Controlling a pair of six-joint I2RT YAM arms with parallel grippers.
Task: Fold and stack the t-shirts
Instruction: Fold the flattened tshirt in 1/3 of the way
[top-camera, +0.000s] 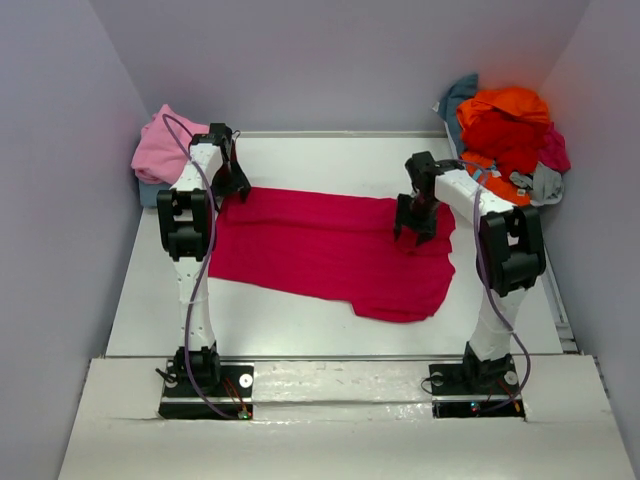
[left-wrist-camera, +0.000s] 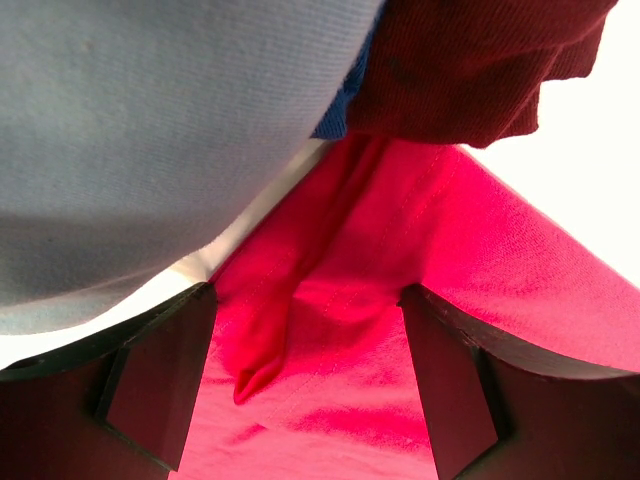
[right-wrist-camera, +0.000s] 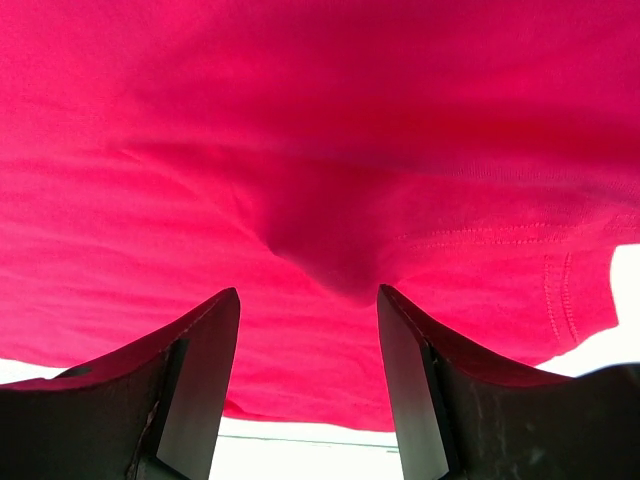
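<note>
We see the magenta-red t-shirt (top-camera: 330, 255) spread flat across the tabletop (top-camera: 300, 330). At its far-left corner the left gripper (top-camera: 232, 188) stands wide open astride a raised fold, holding nothing. Dusty-blue cloth (left-wrist-camera: 150, 130) and maroon cloth (left-wrist-camera: 480, 60) crowd in just beyond that corner. Near its right end the right gripper (top-camera: 415, 235) straddles a pucker, jaws partly open and not clamped on it. A pink t-shirt (top-camera: 160, 145) lies past the far-left corner, an orange-and-red heap (top-camera: 505, 120) past the far-right.

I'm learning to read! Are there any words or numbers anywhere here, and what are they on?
There are none to read.
The magenta-red t-shirt spread on the table is plain: no print or tag shows, only stitching in the wrist views.
The heaped shirts at the back right and the pink shirt at the back left show no lettering.
</note>
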